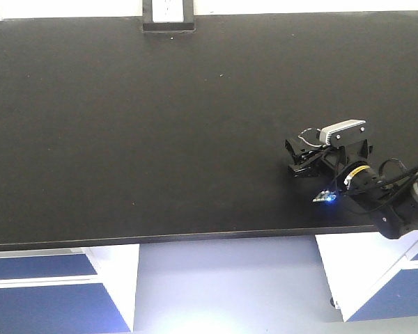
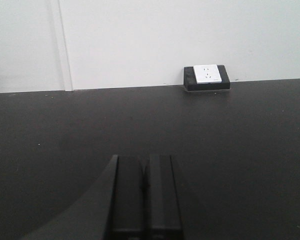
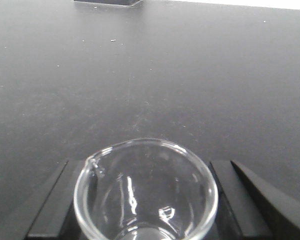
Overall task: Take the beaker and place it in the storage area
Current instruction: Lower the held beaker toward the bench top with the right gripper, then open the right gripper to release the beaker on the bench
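beaker (image 3: 146, 192) sits upright, pinched between the right gripper (image 3: 146, 200) fingers over the storage area (image 1: 160, 139), left gripper (image 2: 144, 197) pressed together, empty.

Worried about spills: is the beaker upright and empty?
Upright and seemingly empty: the beaker shows its open rim facing up between the right claw fingers, with no visible liquid.

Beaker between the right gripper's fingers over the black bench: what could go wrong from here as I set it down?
1. The beaker is smooth clear glass held between the right gripper's fingers; it may slip or tip on release.
2. The front-facing view barely shows the glass, so judging its height above the storage area is hard; a drop could crack it.
3. The right gripper sits near the bench's surface; lowering it too fast risks a knock.
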